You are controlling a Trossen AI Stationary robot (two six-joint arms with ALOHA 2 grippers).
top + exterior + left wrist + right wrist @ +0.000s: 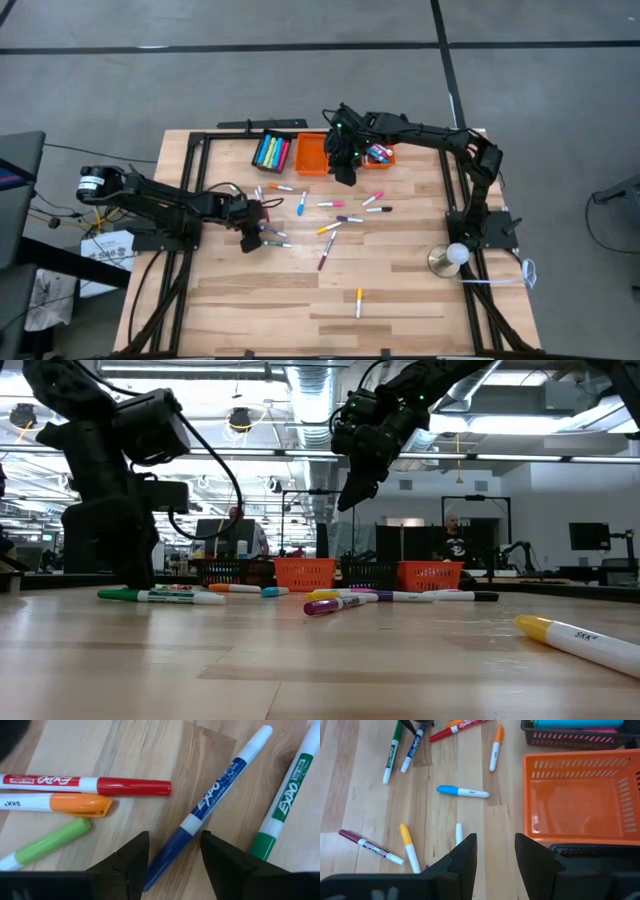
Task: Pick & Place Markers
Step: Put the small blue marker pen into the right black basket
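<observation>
At table's nine o'clock, left gripper (172,855) jaws parted astride blue marker (210,805), its cap end hidden. Right gripper (495,855) unclenched, empty, above orange bin (580,800).

Floor (300,90): grey, crossed by dark lines.
Table (250,300): pale wooden planks, black frame.
Ceiling (270,400): exposed ducts, hanging lamps.
Far room: two seated people (455,545), dark monitors (590,537) right.

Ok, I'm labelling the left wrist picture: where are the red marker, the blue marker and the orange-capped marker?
red marker (134,787): left wrist view, on its red cap.
blue marker (212,805): left wrist view, on its printed barrel.
orange-capped marker (80,805): left wrist view, on its cap.
</observation>
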